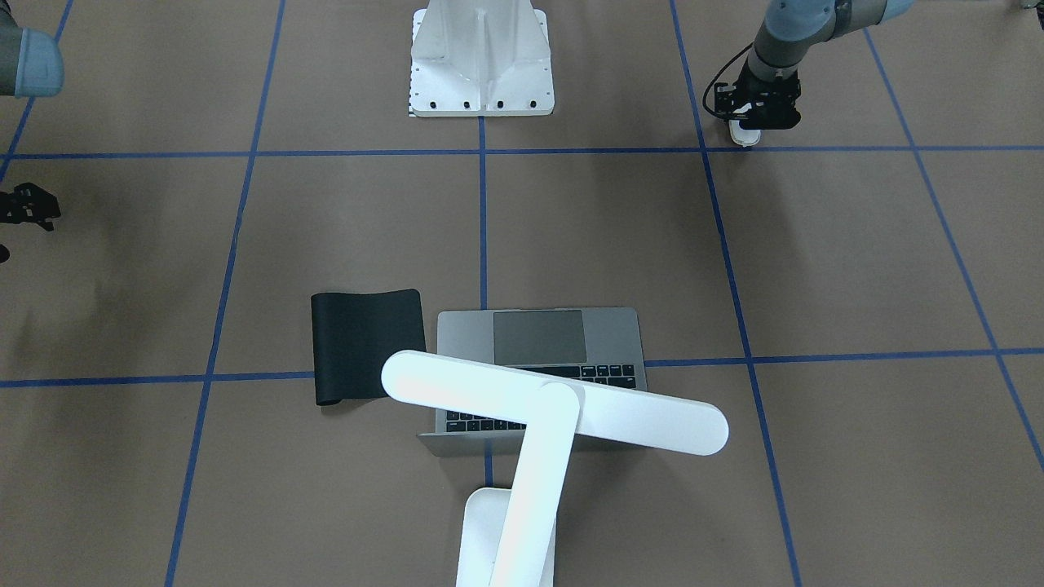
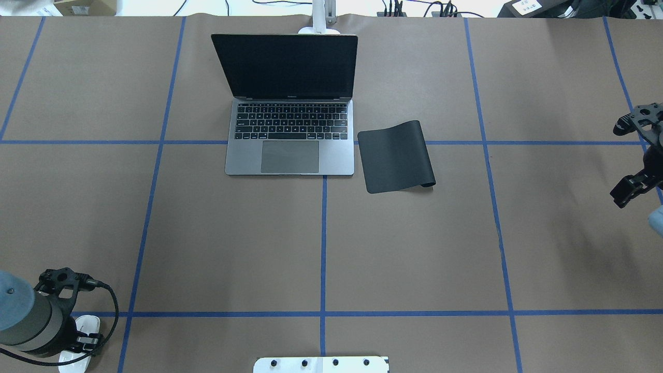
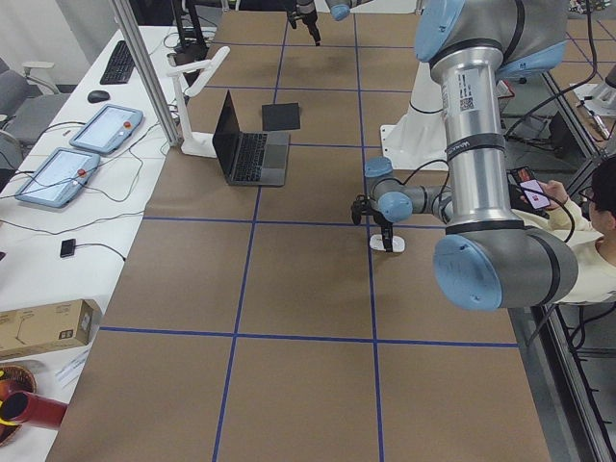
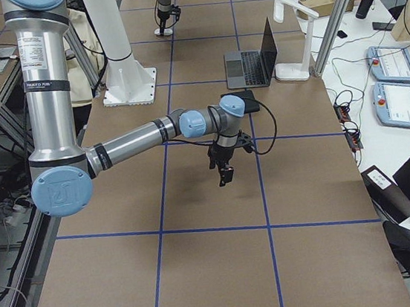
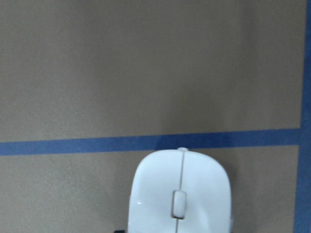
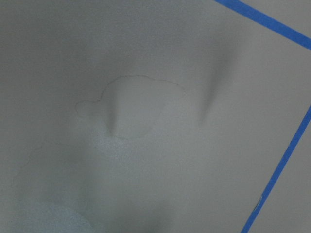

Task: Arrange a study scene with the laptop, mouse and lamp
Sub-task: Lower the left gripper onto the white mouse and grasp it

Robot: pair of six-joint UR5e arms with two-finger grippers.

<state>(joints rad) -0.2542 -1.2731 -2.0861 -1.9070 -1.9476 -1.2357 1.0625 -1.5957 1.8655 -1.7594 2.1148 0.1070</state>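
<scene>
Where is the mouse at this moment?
In the overhead view the mouse lies at the bottom left, under the left gripper, beside a blue tape line and far from the laptop.

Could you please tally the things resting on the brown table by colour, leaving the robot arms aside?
White: 3 (desk lamp, mouse, ribbed pedestal)
Grey: 1 (laptop)
Black: 1 (mouse mat)
Total: 5
</scene>
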